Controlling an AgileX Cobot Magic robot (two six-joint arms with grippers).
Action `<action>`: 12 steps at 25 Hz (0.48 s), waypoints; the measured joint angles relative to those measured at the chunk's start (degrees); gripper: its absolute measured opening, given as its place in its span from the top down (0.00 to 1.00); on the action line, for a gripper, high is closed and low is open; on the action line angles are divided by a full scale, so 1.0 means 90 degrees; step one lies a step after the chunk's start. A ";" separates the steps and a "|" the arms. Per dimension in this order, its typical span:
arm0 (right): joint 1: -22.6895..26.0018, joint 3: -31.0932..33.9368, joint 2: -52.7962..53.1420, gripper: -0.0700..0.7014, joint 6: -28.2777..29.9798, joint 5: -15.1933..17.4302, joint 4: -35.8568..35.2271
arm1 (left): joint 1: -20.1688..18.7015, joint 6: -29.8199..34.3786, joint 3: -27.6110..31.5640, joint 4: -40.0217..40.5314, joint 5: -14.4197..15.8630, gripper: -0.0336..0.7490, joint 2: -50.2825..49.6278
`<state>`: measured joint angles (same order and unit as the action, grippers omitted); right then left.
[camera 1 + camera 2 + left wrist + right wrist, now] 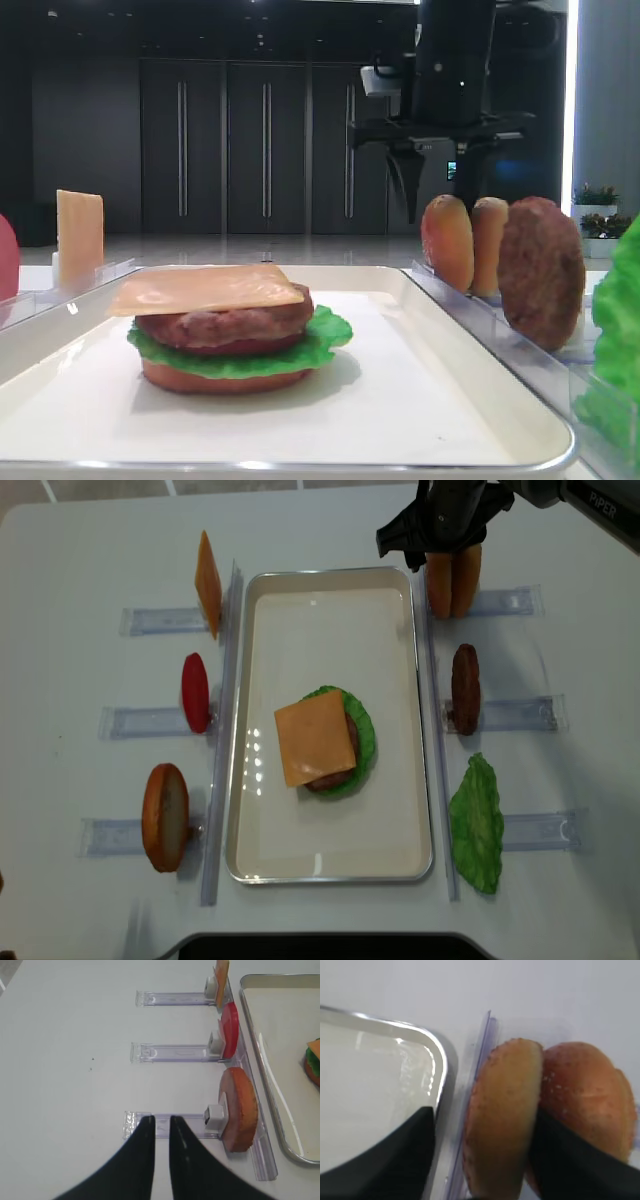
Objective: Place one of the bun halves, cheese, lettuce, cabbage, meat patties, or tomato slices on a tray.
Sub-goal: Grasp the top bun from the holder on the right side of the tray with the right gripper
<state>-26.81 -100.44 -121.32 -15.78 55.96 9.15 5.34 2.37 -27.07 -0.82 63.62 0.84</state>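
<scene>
Right hand (485, 1160), fingers apart, straddles the nearer of the bun halves (502, 1115) at the overhead view's upper right. Best to sink lower, squeeze squarely, then lift clear toward the tray (260, 860).

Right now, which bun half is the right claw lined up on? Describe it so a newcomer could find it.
Start at the white tray and go to its far right corner, where two domed bun halves stand on edge in a clear rack. The target is the bun half nearer the tray. It alone sits between the open right claw fingers; its twin stands outside.
</scene>
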 joint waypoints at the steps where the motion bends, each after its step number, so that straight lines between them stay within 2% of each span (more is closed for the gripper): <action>1: 0.0005 0.0000 -0.0092 0.42 0.0002 0.0002 0.0000 | 0.0000 0.0000 0.0000 0.0000 0.0000 0.86 0.0000; 6: 0.0013 -0.0005 -0.0136 0.58 0.0019 0.0079 0.0086 | 0.0000 0.0000 0.0000 0.0000 0.0000 0.86 0.0000; 12: 0.0013 -0.0036 -0.0059 0.58 0.0042 0.0314 -0.0015 | 0.0000 0.0000 0.0000 0.0000 0.0000 0.86 0.0000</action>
<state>-26.69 -100.76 -121.85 -15.41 58.79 9.01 5.34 2.37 -27.07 -0.82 63.62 0.84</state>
